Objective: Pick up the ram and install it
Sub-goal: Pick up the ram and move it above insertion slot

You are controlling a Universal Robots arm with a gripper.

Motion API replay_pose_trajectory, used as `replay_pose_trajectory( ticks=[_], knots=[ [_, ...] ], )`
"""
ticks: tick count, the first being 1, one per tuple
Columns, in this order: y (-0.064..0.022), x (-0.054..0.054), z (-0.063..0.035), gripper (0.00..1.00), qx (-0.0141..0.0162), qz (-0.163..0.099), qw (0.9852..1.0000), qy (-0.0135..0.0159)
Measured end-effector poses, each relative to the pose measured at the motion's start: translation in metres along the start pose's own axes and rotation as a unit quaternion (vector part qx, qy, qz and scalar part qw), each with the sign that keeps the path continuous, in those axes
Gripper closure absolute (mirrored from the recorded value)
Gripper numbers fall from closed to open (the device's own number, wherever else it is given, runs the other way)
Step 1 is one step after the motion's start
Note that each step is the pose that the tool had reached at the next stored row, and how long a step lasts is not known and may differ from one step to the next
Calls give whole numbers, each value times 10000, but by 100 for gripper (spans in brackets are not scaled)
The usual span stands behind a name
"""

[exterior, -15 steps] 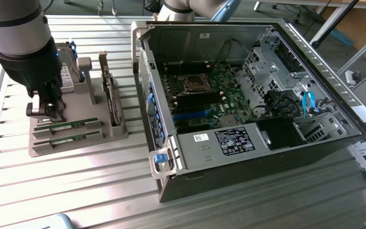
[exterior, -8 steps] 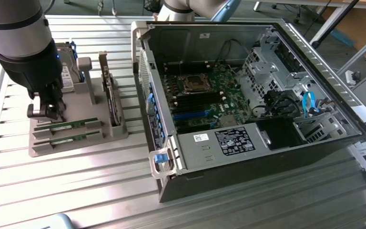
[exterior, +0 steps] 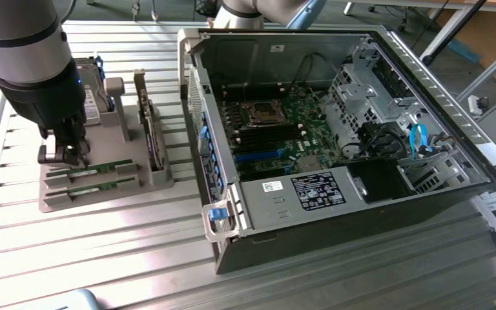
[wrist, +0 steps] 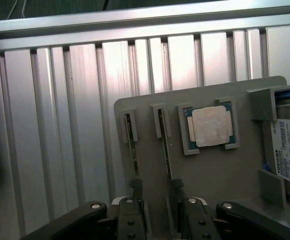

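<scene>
Wrist view: my gripper (wrist: 156,189) hangs low over the gray holder (wrist: 219,175), jaws part open, nothing clamped. Two sticks stand on edge in slots, so their thin top edges are free to pinch. The ram (wrist: 165,150), the one nearer the CPU (wrist: 209,126), runs into the gap between my fingers (wrist: 177,187). The other stick (wrist: 132,145) lines up with one finger, so I judge the first is the target, not certain. I can't make out any contact. Hard drive (wrist: 289,150) sits beyond the CPU. Exterior view: gripper (exterior: 62,154) is at the sticks' end toward that view's left, ram (exterior: 91,169) in its slot, other stick (exterior: 84,189) just beside it, card (exterior: 149,129) upright nearby. Case (exterior: 274,200) lies open on its side, motherboard (exterior: 274,139) facing up so its slots can be reached from above. Ram not lifted yet, install not begun.
</scene>
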State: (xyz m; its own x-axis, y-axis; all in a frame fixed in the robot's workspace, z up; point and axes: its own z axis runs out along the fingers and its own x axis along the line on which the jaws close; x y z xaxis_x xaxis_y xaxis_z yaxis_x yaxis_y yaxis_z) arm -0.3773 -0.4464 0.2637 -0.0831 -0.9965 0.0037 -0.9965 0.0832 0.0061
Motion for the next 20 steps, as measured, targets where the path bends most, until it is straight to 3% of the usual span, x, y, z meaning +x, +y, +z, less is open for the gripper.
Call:
replay_pose_trajectory(
  ticks=[20],
  knots=[
    [-8, 95, 67, 64, 0, -3, 10000, 2]
  ],
)
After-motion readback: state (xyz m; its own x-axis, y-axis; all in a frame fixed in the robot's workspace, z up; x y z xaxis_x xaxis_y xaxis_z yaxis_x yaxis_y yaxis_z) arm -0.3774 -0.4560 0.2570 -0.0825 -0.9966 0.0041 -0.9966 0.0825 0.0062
